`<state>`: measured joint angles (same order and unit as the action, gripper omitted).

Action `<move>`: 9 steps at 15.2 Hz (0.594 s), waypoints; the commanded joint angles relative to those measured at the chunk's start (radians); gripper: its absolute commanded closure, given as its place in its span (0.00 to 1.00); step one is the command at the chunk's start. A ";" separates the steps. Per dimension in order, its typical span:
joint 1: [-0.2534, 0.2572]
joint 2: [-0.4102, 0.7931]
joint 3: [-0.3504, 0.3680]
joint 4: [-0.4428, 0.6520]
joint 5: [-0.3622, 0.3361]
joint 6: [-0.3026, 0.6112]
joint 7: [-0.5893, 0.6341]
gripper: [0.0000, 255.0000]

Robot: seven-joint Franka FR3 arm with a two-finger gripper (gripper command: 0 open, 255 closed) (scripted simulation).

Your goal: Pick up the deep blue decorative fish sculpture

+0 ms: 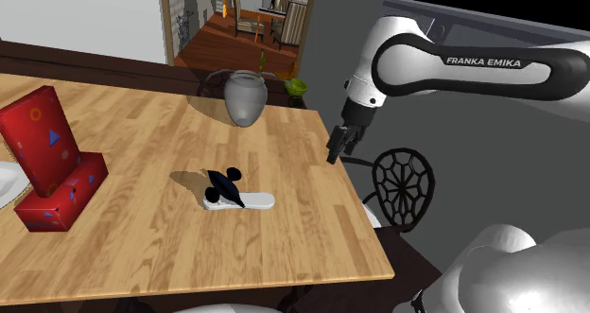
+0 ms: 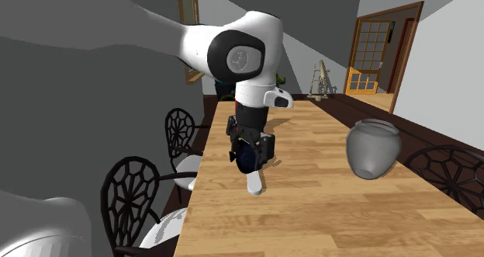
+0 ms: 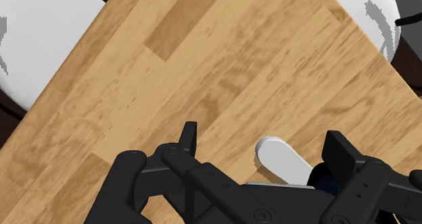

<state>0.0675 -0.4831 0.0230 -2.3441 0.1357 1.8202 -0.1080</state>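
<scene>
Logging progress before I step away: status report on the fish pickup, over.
End effector open, empty, above the table. Dark blue fish sculpture on its white base, untouched. Grey vase, red boxes off to the sides, nothing between.

We see the table (image 1: 284, 235) brightly and evenly lit, its wood matte. The fish (image 1: 225, 186) and the vase (image 1: 244, 95) each throw a soft dark shadow on the side away from the hand (image 1: 333, 158). Beyond the vase, the doorway (image 1: 236, 18) glows warmer. The table's edges run straight.

Table (image 1: 303, 226): wood planks, visible grain, satin. Vase (image 1: 245, 97): grey, smooth, faint sheen. Fish sculpture (image 1: 225, 183): dark, matt, white base.
</scene>
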 commanded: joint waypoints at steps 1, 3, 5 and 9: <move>0.016 0.080 0.006 0.036 0.021 0.042 -0.013 0.00; 0.029 0.155 0.010 0.078 0.040 0.074 -0.029 0.00; 0.041 0.231 0.016 0.123 0.059 0.101 -0.045 0.00; 0.063 0.380 0.029 0.229 0.095 0.141 -0.076 0.00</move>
<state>0.1255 -0.1429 0.0487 -2.1439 0.2212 1.9508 -0.1755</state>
